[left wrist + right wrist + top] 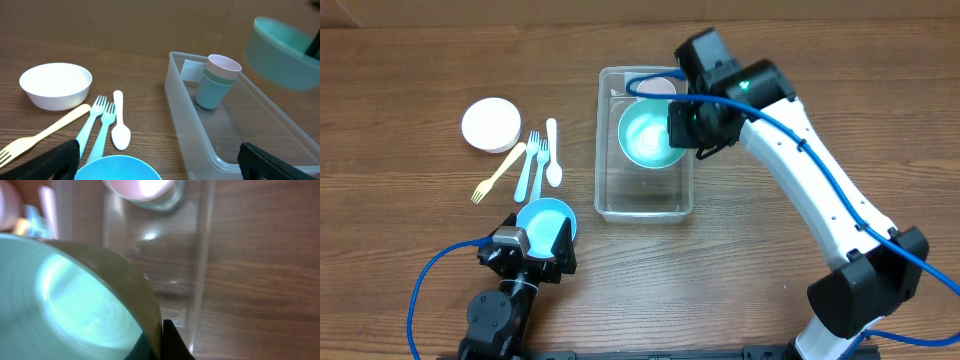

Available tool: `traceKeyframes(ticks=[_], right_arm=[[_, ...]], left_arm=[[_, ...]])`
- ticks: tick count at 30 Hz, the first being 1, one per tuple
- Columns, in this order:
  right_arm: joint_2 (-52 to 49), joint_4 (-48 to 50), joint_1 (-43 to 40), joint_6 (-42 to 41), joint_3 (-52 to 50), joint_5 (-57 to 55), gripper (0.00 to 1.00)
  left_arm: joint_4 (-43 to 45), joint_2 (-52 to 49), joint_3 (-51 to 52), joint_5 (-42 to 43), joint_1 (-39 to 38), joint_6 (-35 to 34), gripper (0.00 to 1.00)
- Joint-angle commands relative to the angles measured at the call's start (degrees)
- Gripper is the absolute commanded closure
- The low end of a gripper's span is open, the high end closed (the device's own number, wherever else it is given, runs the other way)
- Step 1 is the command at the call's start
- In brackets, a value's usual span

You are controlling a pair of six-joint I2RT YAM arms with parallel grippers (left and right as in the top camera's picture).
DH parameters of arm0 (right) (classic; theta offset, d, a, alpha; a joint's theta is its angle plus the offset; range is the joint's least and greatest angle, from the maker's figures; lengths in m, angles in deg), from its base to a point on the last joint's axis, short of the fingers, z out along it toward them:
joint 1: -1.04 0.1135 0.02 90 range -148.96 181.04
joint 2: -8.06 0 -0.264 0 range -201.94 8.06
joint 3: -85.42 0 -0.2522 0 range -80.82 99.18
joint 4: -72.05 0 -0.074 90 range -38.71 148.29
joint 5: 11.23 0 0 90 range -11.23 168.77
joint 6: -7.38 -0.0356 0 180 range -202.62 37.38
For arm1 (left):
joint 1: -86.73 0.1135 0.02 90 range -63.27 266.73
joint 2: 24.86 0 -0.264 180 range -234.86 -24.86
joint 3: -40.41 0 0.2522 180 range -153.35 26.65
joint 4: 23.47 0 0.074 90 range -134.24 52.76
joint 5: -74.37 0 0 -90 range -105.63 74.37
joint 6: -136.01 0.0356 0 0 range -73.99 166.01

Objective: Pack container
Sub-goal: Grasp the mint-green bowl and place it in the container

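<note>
— Where is the container?

— Your container [645, 197] sits on the wood surface [410, 60]. It is a clear bin whose long sides run away from the arms' bases. Inside it, at the end farthest from the bases, stacked cups [218, 80] stand upright, a pink one nested in a teal one.

— And the right pincer?

— Your right pincer [678, 125] is clamped on the rim of a teal bowl [646, 138], holding it over the container, just short of the cups. In the left wrist view the bowl hangs above the container's rim, tilted and blurred. In the right wrist view one dark fingertip [172, 345] shows at the bowl's outer wall, and the other at its inner wall.

— The left one?

— Your left pincer [159, 162] is spread wide, its fingers on either side of a blue bowl [545, 218]. That bowl rests on the surface near the container's corner closest to the left arm's base. I can't tell whether either finger touches it.

— What else lies out?

— Everything else is on the container's left-arm side, apart from it. A white spoon [553, 152] lies nearest the container, then two pale blue forks [109, 114] side by side, then a yellow fork [498, 172] lying aslant. Farthest out is a white bowl [492, 124], upright.
</note>
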Motion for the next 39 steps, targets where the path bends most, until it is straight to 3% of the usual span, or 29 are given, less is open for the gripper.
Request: traceKeyframes(ticks=[1, 15, 26, 27, 28, 30, 39], right_arm=[[1.0, 4.1, -1.1, -2.7, -6.8, 0.0, 0.96], [-0.8, 22.0, 3.3, -12.8, -16.8, 2.1, 0.96], [-6.5, 25.2, 4.7, -14.9, -16.8, -0.6, 0.96], [-6.5, 25.2, 4.7, -14.9, -16.8, -0.7, 0.91], [-6.5, 25.2, 4.7, -14.9, -16.8, -0.6, 0.78], [-6.5, 25.2, 4.7, -14.9, -16.8, -0.6, 0.66], [-2.1, 18.2, 4.7, -14.4, -12.2, 1.0, 0.65]], left_arm=[[0.2, 0.3, 0.2, 0.5, 0.3, -0.5, 0.00], [0.2, 0.3, 0.2, 0.5, 0.3, -0.5, 0.00], [0.2, 0.3, 0.2, 0.5, 0.3, -0.5, 0.00], [0.2, 0.3, 0.2, 0.5, 0.3, -0.5, 0.00], [0.2, 0.3, 0.2, 0.5, 0.3, -0.5, 0.00], [0.2, 0.3, 0.2, 0.5, 0.3, -0.5, 0.00], [0.2, 0.3, 0.2, 0.5, 0.3, -0.5, 0.00]])
